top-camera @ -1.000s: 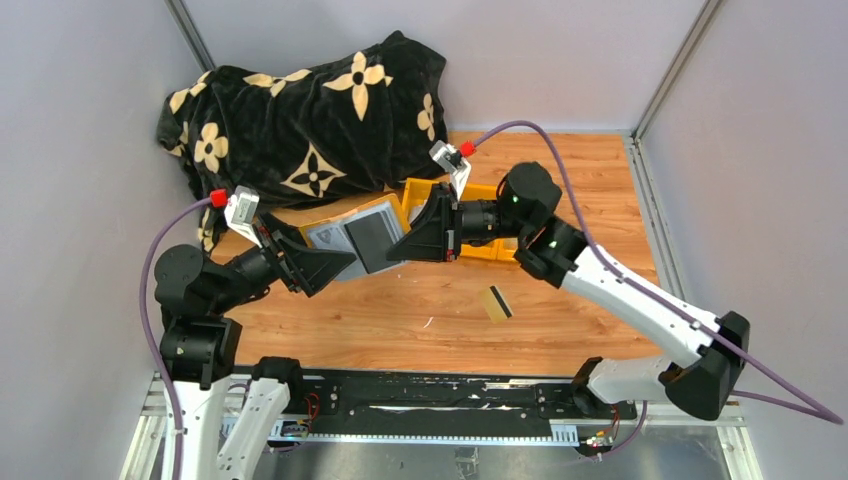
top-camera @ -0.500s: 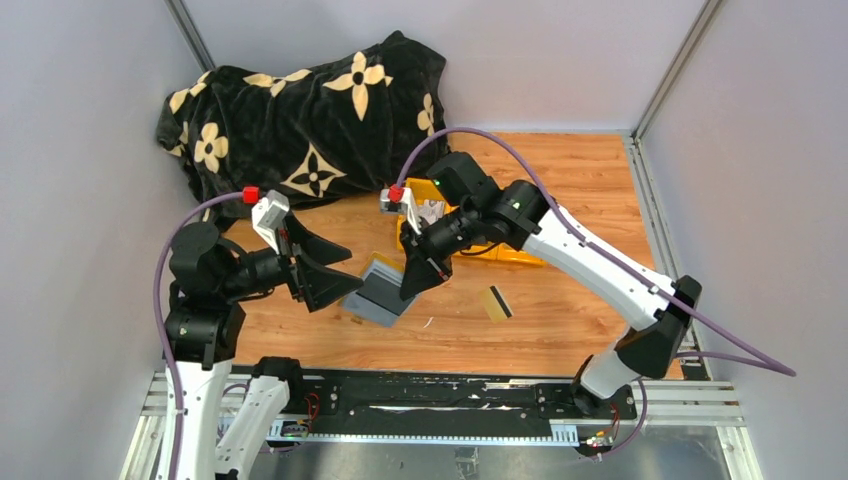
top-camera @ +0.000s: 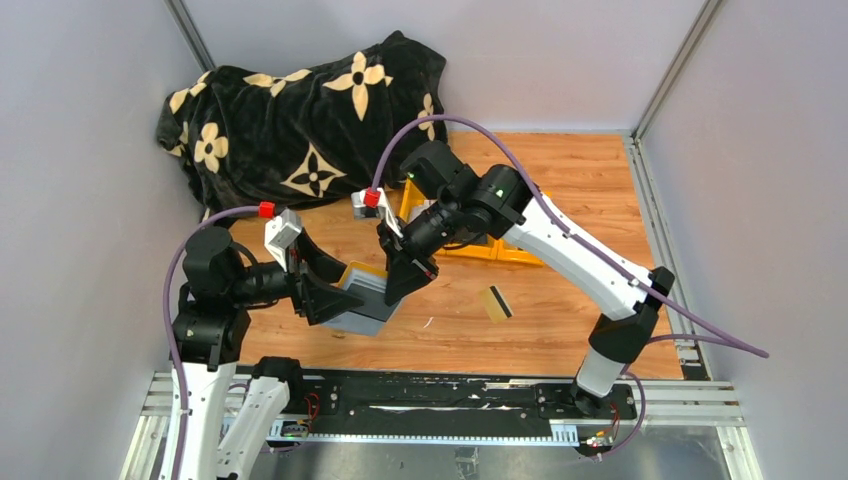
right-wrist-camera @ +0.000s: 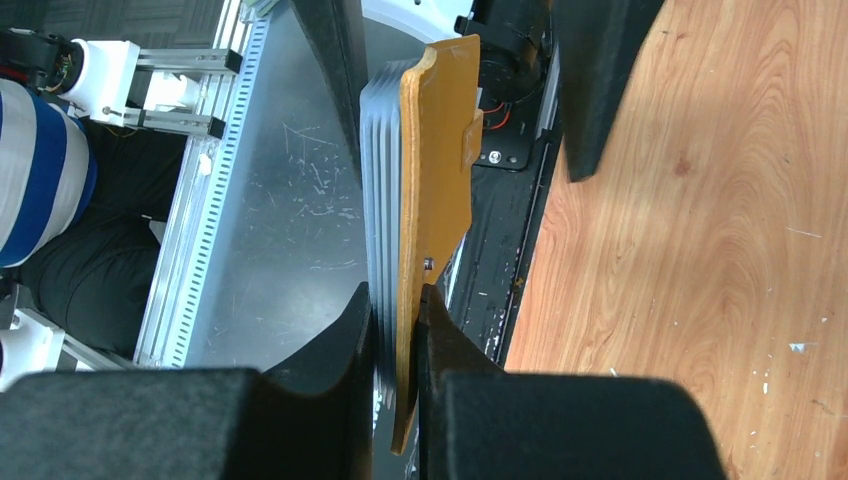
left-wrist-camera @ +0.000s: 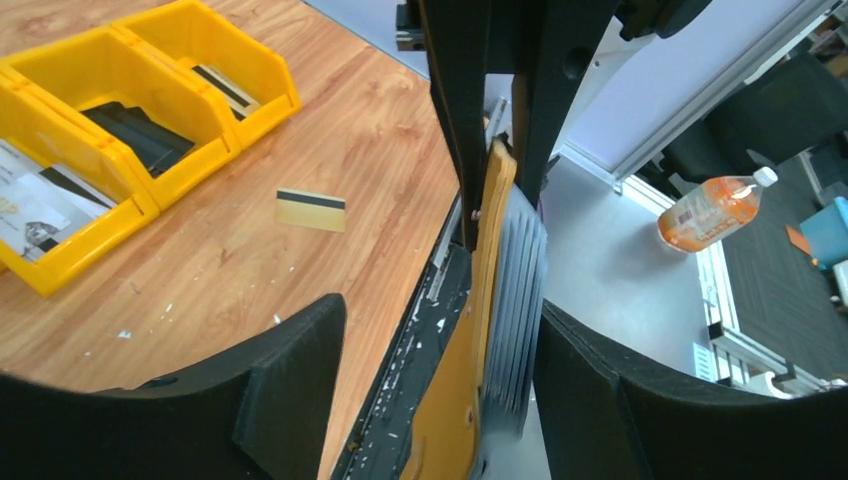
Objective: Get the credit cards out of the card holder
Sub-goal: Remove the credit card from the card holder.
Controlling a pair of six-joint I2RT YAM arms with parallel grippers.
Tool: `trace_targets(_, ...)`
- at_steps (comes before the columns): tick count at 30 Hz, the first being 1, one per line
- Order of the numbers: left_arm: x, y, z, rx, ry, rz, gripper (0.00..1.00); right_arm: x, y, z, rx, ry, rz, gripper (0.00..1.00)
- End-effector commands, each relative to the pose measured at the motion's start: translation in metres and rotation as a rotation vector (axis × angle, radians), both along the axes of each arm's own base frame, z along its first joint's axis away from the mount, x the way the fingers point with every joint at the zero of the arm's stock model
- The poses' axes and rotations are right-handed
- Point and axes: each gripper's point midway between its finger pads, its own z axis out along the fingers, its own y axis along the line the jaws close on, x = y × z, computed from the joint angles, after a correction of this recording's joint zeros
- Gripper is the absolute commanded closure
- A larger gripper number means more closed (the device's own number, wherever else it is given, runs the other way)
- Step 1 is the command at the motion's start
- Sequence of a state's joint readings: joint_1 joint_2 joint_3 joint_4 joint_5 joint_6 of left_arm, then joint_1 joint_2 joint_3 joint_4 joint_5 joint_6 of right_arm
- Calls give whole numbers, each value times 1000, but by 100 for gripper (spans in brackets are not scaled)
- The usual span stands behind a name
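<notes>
- Has carried the card holder (top-camera: 366, 296) away from the yellow bin (top-camera: 515, 255) to the near left of the surface (top-camera: 560, 330), lifted and edge-on.
- Pinched at its tan cover by the nearly closed right jaws.
- Stands between the wide-open left jaws, not gripped there.
- Probably prepares the next pull.
- Leaves one tan-gold card (top-camera: 497, 303) lying out as before.
- Cannot tell how many more remain inside.

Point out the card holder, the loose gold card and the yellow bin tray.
card holder (right-wrist-camera: 435, 150), right wrist view, mustard cover.
gold card (left-wrist-camera: 310, 216), left wrist view, tan face.
yellow bin tray (left-wrist-camera: 95, 245), left wrist view, outer wall.
</notes>
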State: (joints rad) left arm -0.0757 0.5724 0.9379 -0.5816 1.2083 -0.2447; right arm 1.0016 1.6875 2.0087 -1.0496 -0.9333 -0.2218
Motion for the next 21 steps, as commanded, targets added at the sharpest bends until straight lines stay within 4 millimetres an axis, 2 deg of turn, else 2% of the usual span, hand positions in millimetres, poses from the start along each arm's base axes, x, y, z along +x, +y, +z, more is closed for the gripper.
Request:
trace_targets(1, -7, -3, -3, -3, 14, -54, 32, -12, 5, 15, 42, 4, 67, 100)
trace_targets(4, -9, -4, -3, -4, 11, -63, 46, -10, 9, 16, 48, 4, 70, 100)
trace_targets(8, -5, -3, -8, 4, 9, -50, 71, -9, 13, 22, 67, 1, 70, 100)
trace_targets(10, -1, -2, -9, 13, 3, -23, 84, -8, 15, 26, 89, -3, 61, 85)
trace_targets(11, 3, -1, -8, 19, -6, -1, 90, -7, 15, 31, 116, -10, 54, 71)
trace_targets(13, 8, 1, -2, 26, -26, 36, 96, -4, 17, 41, 192, -15, 28, 53)
trace_targets(14, 13, 2, 3, 21, -38, 61, 97, 2, 18, 33, 204, 25, -11, 48)
trace_targets(15, 17, 2, 8, 5, -36, 83, 99, 5, 17, 35, 247, 55, -44, 43)
trace_targets(19, 28, 1, 38, -148, -50, 168, 100, 23, 8, 67, 594, 105, -163, 24)
trace_targets(21, 28, 2, 52, -254, -18, 202, 100, 26, -1, 84, 758, 111, -203, 19)
